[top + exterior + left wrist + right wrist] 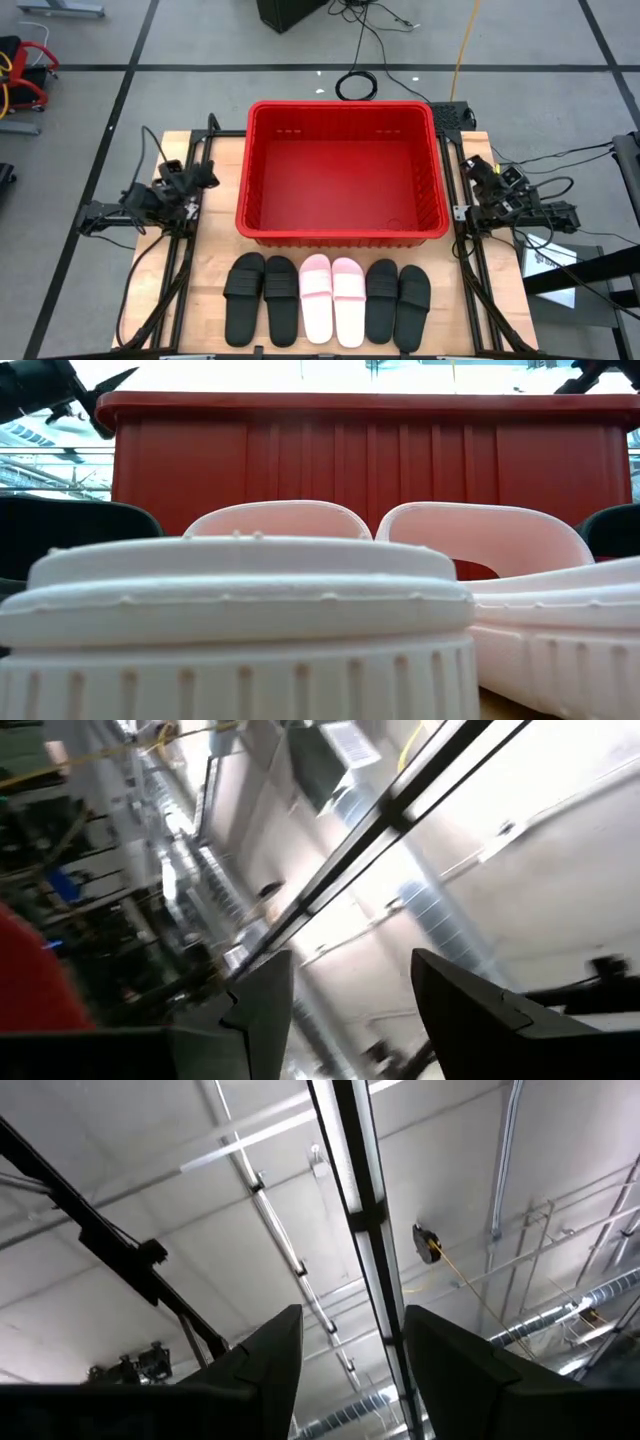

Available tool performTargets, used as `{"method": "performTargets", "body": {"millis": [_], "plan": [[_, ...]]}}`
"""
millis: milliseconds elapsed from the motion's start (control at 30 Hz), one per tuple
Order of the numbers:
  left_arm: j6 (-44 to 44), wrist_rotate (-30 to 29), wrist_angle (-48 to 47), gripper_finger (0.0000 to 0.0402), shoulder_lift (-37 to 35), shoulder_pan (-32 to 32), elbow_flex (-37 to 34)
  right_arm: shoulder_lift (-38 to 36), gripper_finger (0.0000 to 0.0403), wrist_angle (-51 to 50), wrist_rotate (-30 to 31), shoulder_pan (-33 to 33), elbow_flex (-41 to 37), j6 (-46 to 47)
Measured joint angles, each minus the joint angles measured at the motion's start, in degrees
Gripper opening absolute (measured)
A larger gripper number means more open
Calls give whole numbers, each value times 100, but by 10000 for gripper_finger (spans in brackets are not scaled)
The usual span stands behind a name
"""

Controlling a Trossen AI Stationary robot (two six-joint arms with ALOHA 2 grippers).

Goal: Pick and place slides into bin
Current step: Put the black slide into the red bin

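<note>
The red bin (pixel 244 170) stands at the middle of the wooden table's far half; its ribbed wall (pixel 370 460) fills the low view. Six slides lie side by side, soles down, along the near edge: two black (pixel 245 298) (pixel 281 300), two light pink (pixel 316 298) (pixel 348 301), two black (pixel 381 300) (pixel 411 308). The pink pair (pixel 300 610) lies close to the low camera. My left gripper (pixel 207 178) is open and empty left of the bin, tipped up toward the ceiling (pixel 345 1010). My right gripper (pixel 468 166) is open and empty right of the bin, also tipped up (pixel 350 1355).
Black frame rails (pixel 180 270) (pixel 470 280) run along the table's left and right edges beside the arm bases. Bare wood (pixel 215 250) lies between the bin and the row of slides. Cables and gear lie on the floor beyond the table.
</note>
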Motion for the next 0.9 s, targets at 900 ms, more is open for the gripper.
{"method": "performTargets", "body": {"millis": [900], "plan": [[3411,1734,-1156,202,4025,-2,6016,3623,167,-983,-1613,-2,5096,-2163]]}}
